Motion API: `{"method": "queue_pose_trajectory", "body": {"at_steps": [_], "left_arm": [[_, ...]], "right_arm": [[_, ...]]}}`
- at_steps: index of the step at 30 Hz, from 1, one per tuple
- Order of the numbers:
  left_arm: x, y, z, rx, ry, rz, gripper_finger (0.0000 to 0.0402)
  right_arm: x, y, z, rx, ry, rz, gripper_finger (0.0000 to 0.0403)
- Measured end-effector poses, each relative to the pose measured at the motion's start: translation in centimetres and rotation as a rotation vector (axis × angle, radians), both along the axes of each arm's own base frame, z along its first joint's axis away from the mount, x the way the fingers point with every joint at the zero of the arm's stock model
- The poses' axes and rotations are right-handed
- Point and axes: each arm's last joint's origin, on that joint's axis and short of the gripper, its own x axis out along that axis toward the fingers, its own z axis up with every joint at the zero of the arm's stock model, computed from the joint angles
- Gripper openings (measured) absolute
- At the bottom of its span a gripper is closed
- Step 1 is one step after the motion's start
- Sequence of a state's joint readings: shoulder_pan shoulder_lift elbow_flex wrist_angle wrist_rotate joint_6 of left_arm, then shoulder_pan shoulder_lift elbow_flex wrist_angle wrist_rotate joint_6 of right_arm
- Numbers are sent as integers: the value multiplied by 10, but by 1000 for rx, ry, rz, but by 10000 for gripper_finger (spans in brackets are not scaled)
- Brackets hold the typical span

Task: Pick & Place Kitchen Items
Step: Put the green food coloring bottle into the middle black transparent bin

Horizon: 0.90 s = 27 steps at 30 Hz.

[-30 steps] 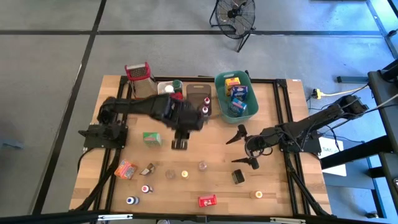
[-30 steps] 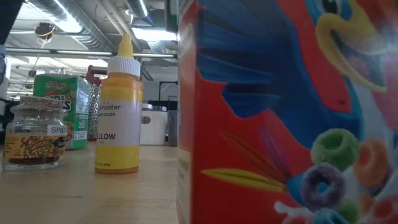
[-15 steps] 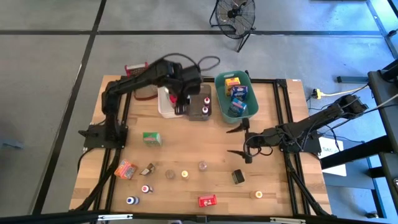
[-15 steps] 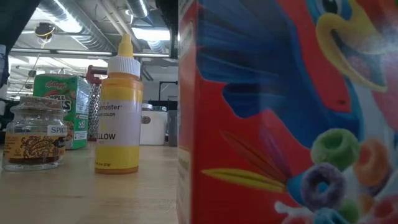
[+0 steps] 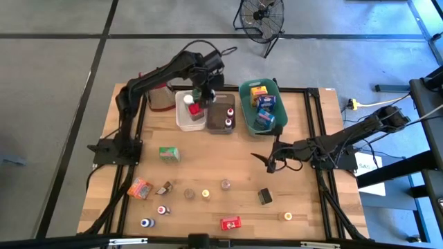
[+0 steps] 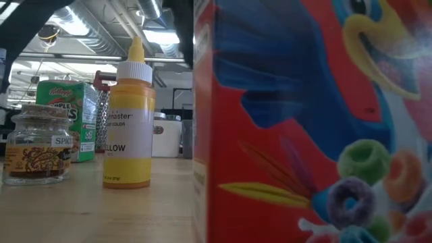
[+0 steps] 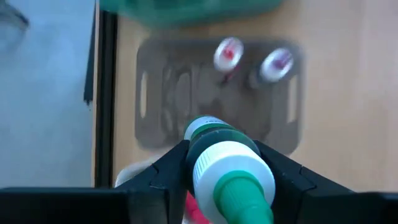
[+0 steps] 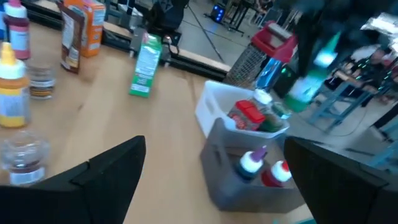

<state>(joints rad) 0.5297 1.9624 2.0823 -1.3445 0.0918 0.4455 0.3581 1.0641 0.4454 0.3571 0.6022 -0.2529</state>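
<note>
Left gripper (image 7: 224, 171) poised above the far bins, fingers (image 7: 165, 177) half closed around a green-capped bottle (image 7: 231, 177), hanging over the seam between the white bin (image 5: 181, 119) and the brown bin (image 5: 216, 124). Risk, as a judgement: released from this height, could strike a rim, tip onto the two capped bottles (image 5: 228, 117) already in the brown bin, or land in the wrong bin; could also slip early, given the cap-end hold. Right gripper (image 5: 271, 160) waiting over the middle of the surface (image 5: 228, 162), fingers (image 8: 102, 171) spread wide and empty, near enough to the black box (image 5: 265, 196) to nudge it on a careless descent. Remaining kitchen items scattered across the surface: green box (image 5: 168, 153), orange packet (image 5: 140, 187), red packet (image 5: 230, 223), small jars and bottles between; teal bin (image 5: 248, 104) partly filled. Pale wooden surface in a black frame; grey floor with dark seams around it, a floor fan (image 5: 261, 15) beyond the far edge, ducts and strip lights overhead in the low view.
</note>
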Motion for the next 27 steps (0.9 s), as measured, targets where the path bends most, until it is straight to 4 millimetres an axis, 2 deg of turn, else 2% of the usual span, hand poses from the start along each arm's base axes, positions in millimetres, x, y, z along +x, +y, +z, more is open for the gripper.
{"method": "queue_pose_trajectory", "body": {"at_steps": [3,7,19,27], "left_arm": [[0,19,-15,-16,-11,23,147],[1,35,-34,-97,-39,31,148],[24,54,-90,-144,26,40,148],[27,68,-119,-181,81,80,148]], "right_arm": [[1,-4,1,-45,3,-10,385],[3,-11,2,-97,8,-30,385],[4,-20,-2,-88,48,-75,385],[4,-20,-2,-47,36,-81,385]]}}
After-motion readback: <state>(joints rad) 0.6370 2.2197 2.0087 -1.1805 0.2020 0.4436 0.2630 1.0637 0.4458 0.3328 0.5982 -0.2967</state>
